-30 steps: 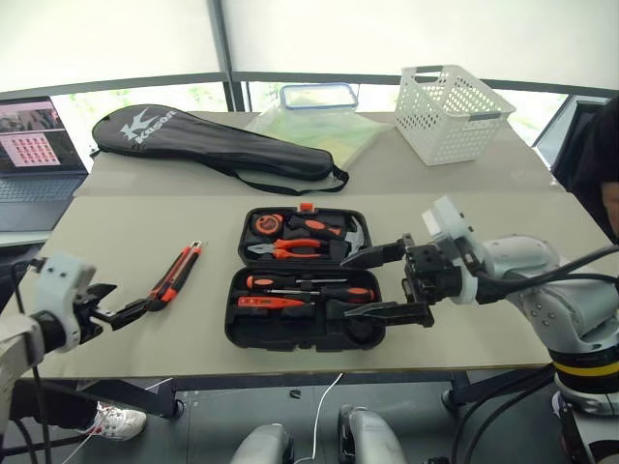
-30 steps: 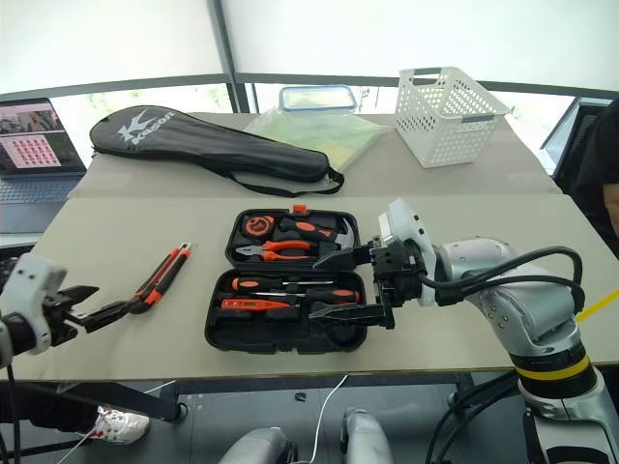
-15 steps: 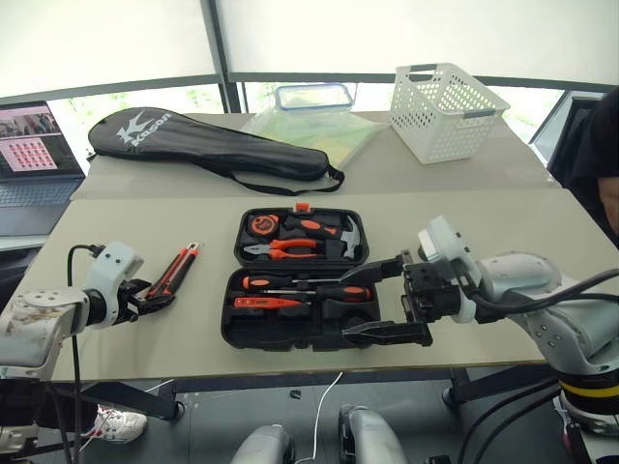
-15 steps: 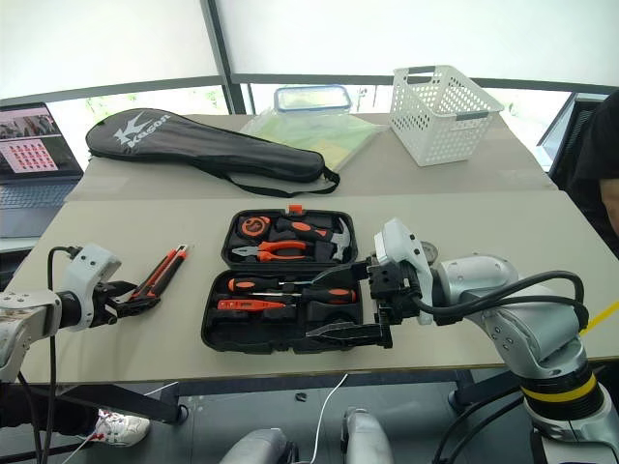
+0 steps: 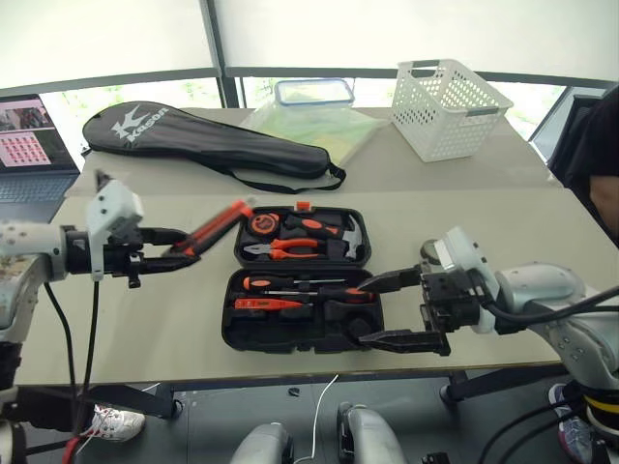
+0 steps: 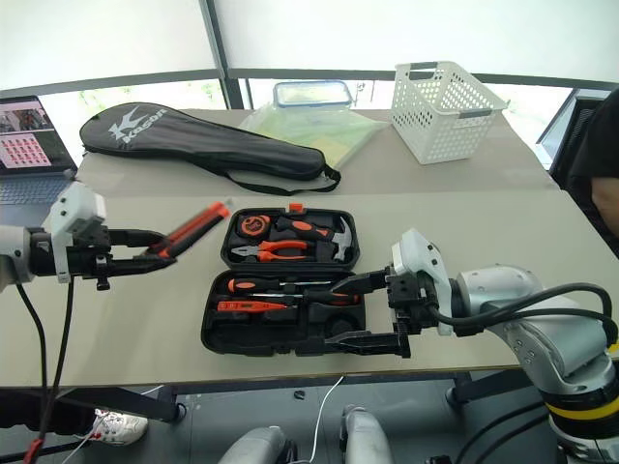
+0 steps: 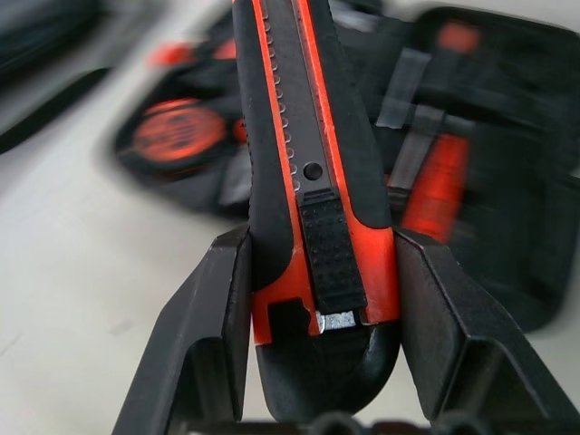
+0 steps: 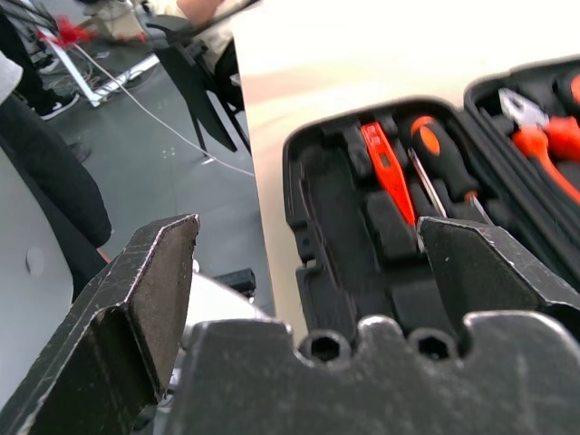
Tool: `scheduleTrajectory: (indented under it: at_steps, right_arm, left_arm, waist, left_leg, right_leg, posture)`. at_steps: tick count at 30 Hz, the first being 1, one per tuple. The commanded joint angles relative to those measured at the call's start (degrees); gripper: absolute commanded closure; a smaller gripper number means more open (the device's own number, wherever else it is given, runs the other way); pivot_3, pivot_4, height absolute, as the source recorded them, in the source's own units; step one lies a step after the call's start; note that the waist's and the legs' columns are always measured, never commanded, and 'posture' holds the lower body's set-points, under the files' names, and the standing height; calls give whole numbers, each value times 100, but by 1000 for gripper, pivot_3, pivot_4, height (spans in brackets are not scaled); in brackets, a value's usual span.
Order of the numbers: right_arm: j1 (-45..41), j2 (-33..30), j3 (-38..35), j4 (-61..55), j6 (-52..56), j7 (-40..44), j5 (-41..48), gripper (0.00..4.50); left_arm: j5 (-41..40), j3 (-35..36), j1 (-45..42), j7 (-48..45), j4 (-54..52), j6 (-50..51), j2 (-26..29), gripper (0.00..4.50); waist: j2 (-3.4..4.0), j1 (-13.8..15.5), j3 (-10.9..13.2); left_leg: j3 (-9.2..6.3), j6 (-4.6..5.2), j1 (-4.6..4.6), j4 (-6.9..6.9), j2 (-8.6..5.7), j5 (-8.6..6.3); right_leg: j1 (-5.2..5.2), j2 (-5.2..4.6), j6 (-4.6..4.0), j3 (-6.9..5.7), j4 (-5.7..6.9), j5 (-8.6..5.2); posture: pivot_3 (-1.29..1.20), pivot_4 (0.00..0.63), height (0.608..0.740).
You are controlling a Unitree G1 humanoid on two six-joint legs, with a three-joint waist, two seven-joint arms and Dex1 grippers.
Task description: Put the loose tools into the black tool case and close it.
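The black tool case [image 5: 300, 280] lies open on the table, two orange-and-black screwdrivers [image 5: 309, 287] and a slim orange tester [image 5: 268, 304] resting in its near half. The orange-black utility knife [image 5: 208, 226] is lifted above the table left of the case, held tilted by one end.

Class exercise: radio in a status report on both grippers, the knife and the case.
Left gripper shut on utility knife, held above table. Right gripper open, empty, over open tool case. Nothing blocking.
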Motion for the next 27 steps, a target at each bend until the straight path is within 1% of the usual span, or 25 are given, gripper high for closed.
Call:
scheduleTrajectory:
  at_steps: [1,4,7,10,13,19,22,25,26,27]
  right_arm:
    - [164,-72,-218,-360,-87,-133,35,0]
    - [305,-78,-324,-502,-40,-260,113,0]
    - [465,-98,-424,-628,-32,-378,118,0]
    - [520,-86,-476,-691,4,-500,152,0]
    - [537,-100,-477,-735,17,-576,186,0]
    - [562,-139,-520,-796,106,-753,366,0]
    - [588,-164,-530,-846,124,-796,419,0]
    - [564,-176,-505,-836,118,-822,416,0]
    - [544,-177,-486,-817,97,-825,392,0]
    - [524,-176,-472,-799,83,-826,376,0]
  left_arm:
    - [699,-897,-382,-580,5,-788,-174,2738]
    - [1077,-1365,-732,-635,324,-1077,-544,2738]
    - [1190,-1630,-951,-671,496,-1078,-928,2738]
    - [1266,-1789,-1039,-808,562,-1101,-1110,2738]
    - [1545,-1945,-1162,-808,802,-1400,-1258,2738]
    - [1808,-2083,-1341,-787,887,-1253,-1378,2738]
    - [1465,-2054,-1363,-1002,566,-573,-1322,2738]
    - [1244,-2118,-1373,-1040,353,-208,-1181,2738]
    - [1188,-2138,-1371,-1040,310,-148,-1120,2238]
    - [1127,-2127,-1371,-1040,280,-64,-1084,1933]
  waist:
    - [-1,8,1]
    - [-2,39,1]
    - [-3,65,1]
    - [-3,60,1]
    - [-4,63,2]
    - [-4,72,1]
    - [-4,70,1]
    - [-4,72,2]
    - [-4,72,2]
    - [-4,69,2]
  left_leg:
    - [-2,-1,0,-1,4,0]
    - [-4,-4,-4,3,7,2]
    - [-4,-1,-9,16,10,1]
    - [-4,5,-8,22,10,-1]
    - [-4,6,-8,27,10,-1]
    - [-6,9,-13,40,10,-2]
    - [-6,12,-15,49,10,-4]
    - [-8,13,-19,52,10,-5]
    - [-8,14,-19,52,10,-5]
    - [-8,14,-19,53,10,-5]
  right_leg:
    - [0,6,-3,-1,-13,-2]
    - [1,7,-9,6,-11,-1]
    - [6,8,-14,13,-10,5]
    - [10,11,-10,15,-7,7]
    - [9,14,-10,13,-2,8]
    - [10,14,-9,14,-2,8]
    - [10,14,-8,13,-1,9]
    - [10,18,-7,12,0,9]
    - [9,19,-7,12,0,9]
    - [9,18,-7,12,0,9]
  posture:
    - [0,150,740]
    - [0,150,740]
    - [0,150,740]
    - [0,150,740]
    - [0,150,740]
    - [0,150,740]
    - [0,150,740]
    - [0,150,740]
    - [0,150,740]
    - [0,150,740]
